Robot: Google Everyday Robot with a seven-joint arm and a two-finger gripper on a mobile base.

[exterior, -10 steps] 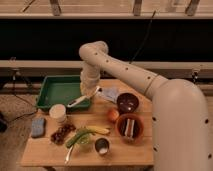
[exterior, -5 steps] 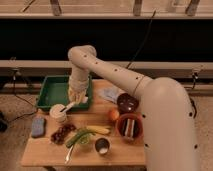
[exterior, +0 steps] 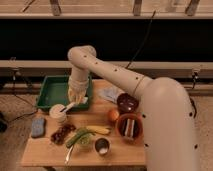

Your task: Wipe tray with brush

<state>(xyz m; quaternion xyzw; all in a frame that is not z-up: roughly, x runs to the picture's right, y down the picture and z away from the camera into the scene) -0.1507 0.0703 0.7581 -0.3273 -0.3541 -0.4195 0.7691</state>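
The tray (exterior: pixel 51 90), green and shallow with a raised rim, sat at the far left corner of a wooden table (exterior: pixel 47 152), lying under and to the left of the gripper (exterior: pixel 76 98). The gripper hung over the tray's near right corner, pointing down from a thick white arm (exterior: pixel 125 80), and it was clenched on the brush (exterior: pixel 69 105). The pale brush slanted down and to the left from the fingers, crossing the tray's front rim, with its low end just over a white cup (exterior: pixel 57 115) that stood on the table below and left of the gripper.

Farther left of the gripper, near the table's edge, lay a blue sponge (exterior: pixel 37 126). Nearer the camera were a dark reddish cluster (exterior: pixel 62 133), a green vegetable (exterior: pixel 77 137), a banana (exterior: pixel 99 130) and a small metal cup (exterior: pixel 102 146). To the gripper's right lay a pale packet (exterior: pixel 110 93), a dark bowl (exterior: pixel 127 103), an orange fruit (exterior: pixel 113 115) and a brown bowl (exterior: pixel 129 127).

Behind the table ran a pale rail (exterior: pixel 30 65) before a dark wall, with a black cable (exterior: pixel 142 40) hanging across it. The floor (exterior: pixel 15 107) was speckled grey.
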